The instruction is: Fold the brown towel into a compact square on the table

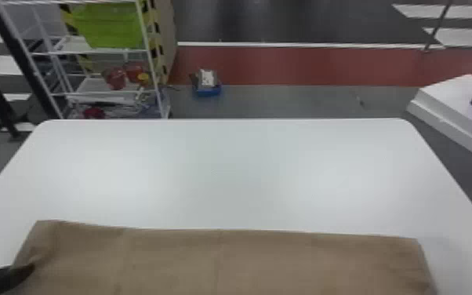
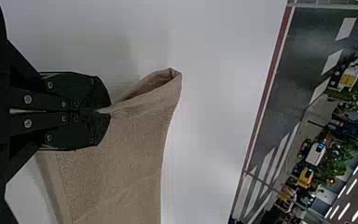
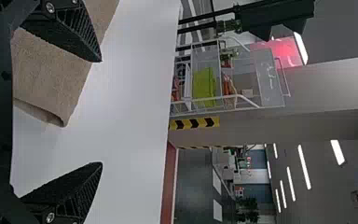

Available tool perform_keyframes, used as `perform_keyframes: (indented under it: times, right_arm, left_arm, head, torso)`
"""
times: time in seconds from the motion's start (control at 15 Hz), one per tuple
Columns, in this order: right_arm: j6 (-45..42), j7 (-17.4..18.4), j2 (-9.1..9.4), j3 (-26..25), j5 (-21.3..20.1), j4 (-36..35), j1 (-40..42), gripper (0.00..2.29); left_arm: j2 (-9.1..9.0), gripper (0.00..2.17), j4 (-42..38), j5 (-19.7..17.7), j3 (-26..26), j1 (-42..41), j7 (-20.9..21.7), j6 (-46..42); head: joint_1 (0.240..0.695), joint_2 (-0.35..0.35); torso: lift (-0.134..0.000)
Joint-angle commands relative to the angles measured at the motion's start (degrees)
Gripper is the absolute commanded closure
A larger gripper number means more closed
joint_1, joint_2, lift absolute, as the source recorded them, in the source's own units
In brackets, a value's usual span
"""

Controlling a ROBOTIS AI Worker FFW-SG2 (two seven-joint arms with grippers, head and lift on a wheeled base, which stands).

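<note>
Done so far: we take the brown towel (image 1: 247,263) to be doubled at least once, since layers part at its left corner and its right corner shows a turned edge. How many folds it holds, we cannot tell.
Left to do: by our reckoning, most of the narrowing. What we see is a broad band, far from a compact square; an end has to come across, then the pile wants squaring and pressing flat.
Left pincer (image 2: 105,111): clenched on a pinch of towel at the left end.
Towel, left end: we see it drawn up to a peak at the grip, puckered just beside it, with the corner gaping into a small open fold.
Towel, middle: matte, plain brown cloth, mostly smooth, with a faint crease running from the far edge towards us. The far edge is nearly straight.
Towel, right end: a neat far corner, with slight ripples nearer us.
Right pincer (image 3: 101,112): released, its fingers wide apart near the right end of the towel, one of them in front of the cloth in the right wrist view. Whether it touches, we cannot tell.
Place: the towel is along our near side of the white desk (image 1: 227,172), running off the head view's bottom edge.
</note>
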State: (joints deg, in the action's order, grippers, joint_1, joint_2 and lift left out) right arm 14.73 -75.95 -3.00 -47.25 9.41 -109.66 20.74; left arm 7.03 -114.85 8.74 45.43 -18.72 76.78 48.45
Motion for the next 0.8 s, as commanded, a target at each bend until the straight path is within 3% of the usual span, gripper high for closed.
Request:
perform_keyframes:
  times: [0.0,0.13,0.27,0.4,0.53,0.67,0.73]
  right_arm:
    - [0.0,0.0,0.01,0.3,0.0,0.0,0.0,0.09]
    - [0.0,0.0,0.1,0.6,0.0,0.1,0.0,0.09]
    - [0.0,0.0,0.18,0.6,-0.1,0.0,0.0,0.09]
    - [0.0,0.0,0.27,0.7,-0.3,0.1,0.1,0.09]
    - [0.0,0.0,0.27,0.7,-0.3,0.1,0.2,0.09]
    - [0.0,0.0,0.36,0.7,-0.2,0.1,0.2,0.09]
    - [0.0,0.0,0.36,0.7,-0.2,0.1,0.2,0.09]
  left_arm:
    - [1.93,2.13,0.9,1.6,1.8,2.7,0.0,1.6]
    - [3.34,2.13,2.9,3.8,1.9,5.1,-0.1,2.5]
    - [2.55,2.14,0.5,2.4,1.6,5.1,0.3,7.1]
    - [-0.53,2.14,-7.2,-0.7,-0.3,3.3,0.9,12.0]
    - [-3.08,2.14,-14.8,-4.3,-4.3,1.8,0.8,18.8]
    - [-6.59,2.14,-22.3,-5.0,-9.7,0.4,0.2,23.2]
    - [-7.18,2.14,-24.5,-4.6,-13.8,-0.6,-0.5,23.4]
  head:
    - [0.695,0.051]
    - [0.695,0.086]
    - [0.695,0.119]
    - [0.695,0.116]
    - [0.695,0.068]
    - [0.695,-0.014]
    - [0.695,-0.104]
  torso:
    - [-0.134]
    - [-0.134]
    - [-0.134]
    - [-0.134]
    - [-0.134]
    - [-0.134]
    - [-0.134]
